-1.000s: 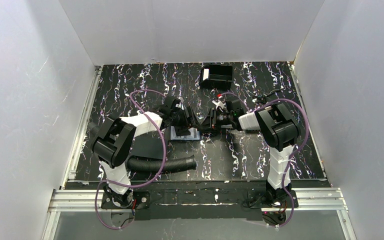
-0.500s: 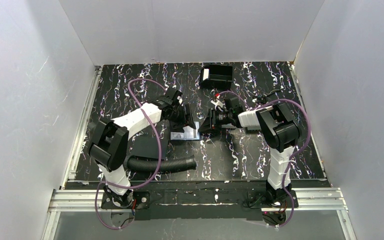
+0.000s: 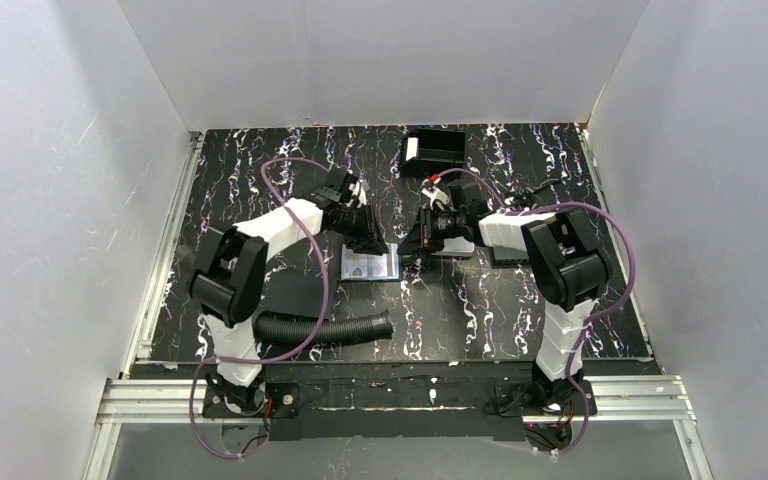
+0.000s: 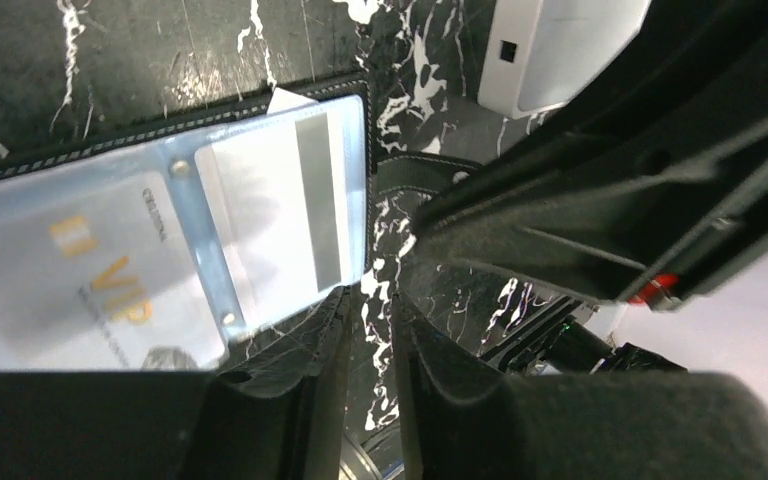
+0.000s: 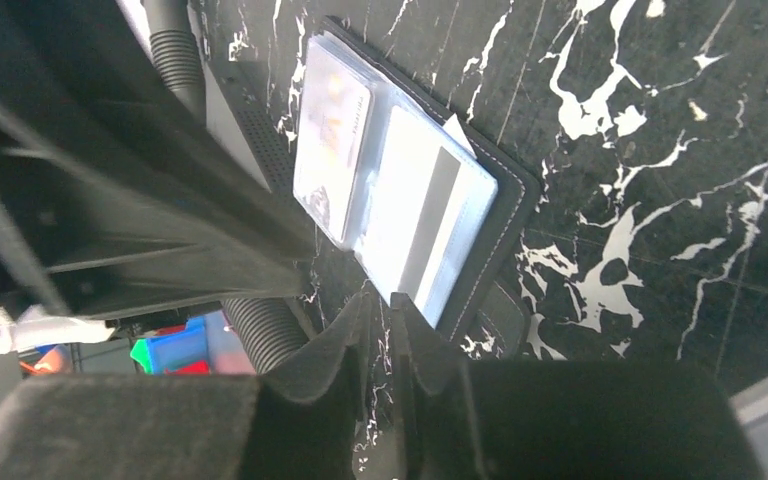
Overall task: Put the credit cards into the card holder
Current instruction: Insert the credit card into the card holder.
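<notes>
Card holder (image 3: 371,263) lying open, credit cards (image 4: 280,200) sleeved — awaiting closing | left gripper (image 4: 372,312), right gripper (image 5: 384,312) flanking, narrowed, empty.

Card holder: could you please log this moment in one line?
card holder: open flat | credit cards: two visible in sleeves | left tool: closed, empty | right tool: closed, empty

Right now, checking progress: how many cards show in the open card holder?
2, both in clear sleeves of the card holder: the VIP card and, beside it, the striped card. A white corner behind may be a third.
</notes>
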`<action>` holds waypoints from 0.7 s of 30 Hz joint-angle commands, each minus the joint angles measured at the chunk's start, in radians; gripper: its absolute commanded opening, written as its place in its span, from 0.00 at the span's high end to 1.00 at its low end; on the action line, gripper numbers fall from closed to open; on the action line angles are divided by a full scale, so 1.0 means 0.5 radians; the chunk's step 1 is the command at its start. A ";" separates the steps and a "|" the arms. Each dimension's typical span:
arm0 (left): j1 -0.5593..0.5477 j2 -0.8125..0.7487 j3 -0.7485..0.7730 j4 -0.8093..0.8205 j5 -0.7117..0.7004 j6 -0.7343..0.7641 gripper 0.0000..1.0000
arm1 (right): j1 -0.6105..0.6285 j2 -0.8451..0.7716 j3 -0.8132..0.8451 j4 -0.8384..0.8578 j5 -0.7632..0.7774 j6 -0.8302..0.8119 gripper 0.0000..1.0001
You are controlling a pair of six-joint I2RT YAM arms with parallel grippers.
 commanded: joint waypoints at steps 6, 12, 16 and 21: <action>0.023 0.160 0.054 -0.085 0.029 0.093 0.88 | 0.009 0.130 0.126 0.152 -0.111 0.079 0.83; 0.073 0.166 -0.074 -0.055 -0.057 0.080 0.93 | 0.010 0.196 0.124 0.136 -0.066 0.053 0.82; 0.095 0.166 -0.129 -0.055 -0.100 0.084 0.97 | 0.011 0.237 0.134 0.138 -0.055 0.060 0.80; 0.104 0.186 -0.172 -0.054 -0.144 0.088 0.98 | 0.013 0.252 0.130 0.107 -0.031 0.041 0.75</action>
